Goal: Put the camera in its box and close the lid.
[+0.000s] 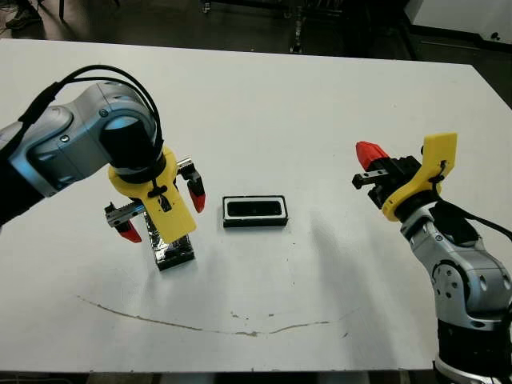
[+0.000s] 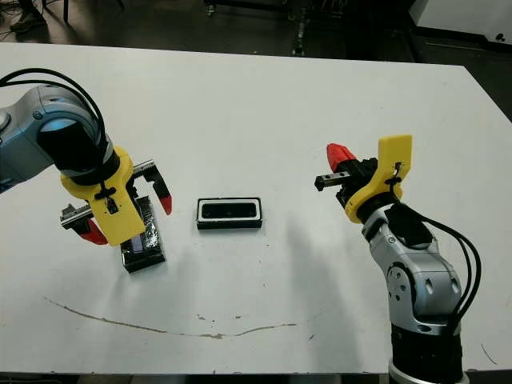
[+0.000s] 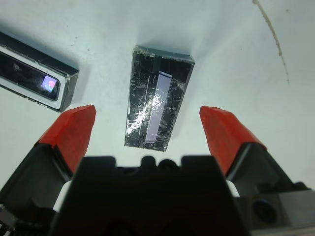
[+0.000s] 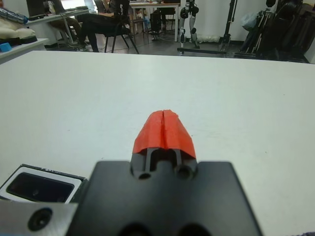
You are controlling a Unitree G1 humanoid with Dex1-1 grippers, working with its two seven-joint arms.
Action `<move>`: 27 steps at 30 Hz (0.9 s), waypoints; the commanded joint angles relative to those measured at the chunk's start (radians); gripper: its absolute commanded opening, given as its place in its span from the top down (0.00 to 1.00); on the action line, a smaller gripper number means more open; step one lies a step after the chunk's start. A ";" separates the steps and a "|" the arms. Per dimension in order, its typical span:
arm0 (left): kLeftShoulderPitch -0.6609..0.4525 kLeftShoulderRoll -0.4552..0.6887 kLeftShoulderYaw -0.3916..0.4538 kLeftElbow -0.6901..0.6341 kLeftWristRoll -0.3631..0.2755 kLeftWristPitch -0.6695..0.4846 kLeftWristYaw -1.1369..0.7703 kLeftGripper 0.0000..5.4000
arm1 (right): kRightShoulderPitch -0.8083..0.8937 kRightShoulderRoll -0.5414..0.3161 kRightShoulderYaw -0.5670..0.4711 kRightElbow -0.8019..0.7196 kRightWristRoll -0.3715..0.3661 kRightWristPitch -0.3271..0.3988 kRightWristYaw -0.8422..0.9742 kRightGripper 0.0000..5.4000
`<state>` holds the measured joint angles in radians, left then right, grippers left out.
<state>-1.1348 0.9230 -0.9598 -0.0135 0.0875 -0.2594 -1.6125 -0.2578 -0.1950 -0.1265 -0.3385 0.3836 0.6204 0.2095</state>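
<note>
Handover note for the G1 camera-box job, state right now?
Left gripper: open, above the lid, holding nothing.
Right gripper: shut, empty, raised off to the right, away from the parts.
Box: mid-table, uncovered, with the camera seated in its white lining.
Lid: flat on the table to the box's left, separate from it.
Done: camera is in the box.
Left: grasp the lid, place it on the box, close it.

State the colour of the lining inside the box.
White, rimming the dark camera lying inside the black box; the left eye view shows it best.
</note>
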 commanded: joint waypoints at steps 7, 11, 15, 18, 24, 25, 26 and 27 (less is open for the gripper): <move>0.103 -0.016 0.108 -0.011 0.087 -0.200 -0.002 0.00 | 0.026 0.001 -0.002 -0.008 0.010 0.015 -0.009 1.00; 0.131 -0.032 0.126 -0.004 0.112 -0.226 -0.002 0.00 | 0.029 -0.001 0.001 -0.014 0.005 0.020 -0.016 1.00; 0.148 -0.049 0.145 0.021 0.136 -0.266 -0.001 0.00 | 0.038 0.000 0.006 -0.019 0.000 0.006 -0.014 1.00; 0.157 -0.064 0.162 0.048 0.165 -0.286 -0.001 0.00 | 0.041 0.004 0.009 -0.025 0.001 0.014 -0.021 1.00; 0.138 -0.111 0.117 0.134 0.198 -0.214 -0.002 0.00 | 0.047 0.000 0.015 -0.033 -0.003 0.018 -0.026 1.00; 0.124 -0.117 0.095 0.153 0.188 -0.176 -0.002 0.00 | 0.048 0.001 0.015 -0.033 -0.003 0.017 -0.026 1.00; 0.109 -0.126 0.075 0.171 0.191 -0.142 -0.002 0.00 | 0.050 0.001 0.014 -0.032 -0.003 0.016 -0.025 1.00; 0.099 -0.133 0.061 0.184 0.196 -0.112 -0.002 0.00 | 0.051 0.002 0.014 -0.032 -0.001 0.015 -0.024 1.00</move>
<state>-1.0058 0.8030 -0.8753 0.1490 0.2795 -0.4097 -1.6126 -0.2221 -0.1892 -0.1103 -0.3648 0.3821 0.6269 0.1891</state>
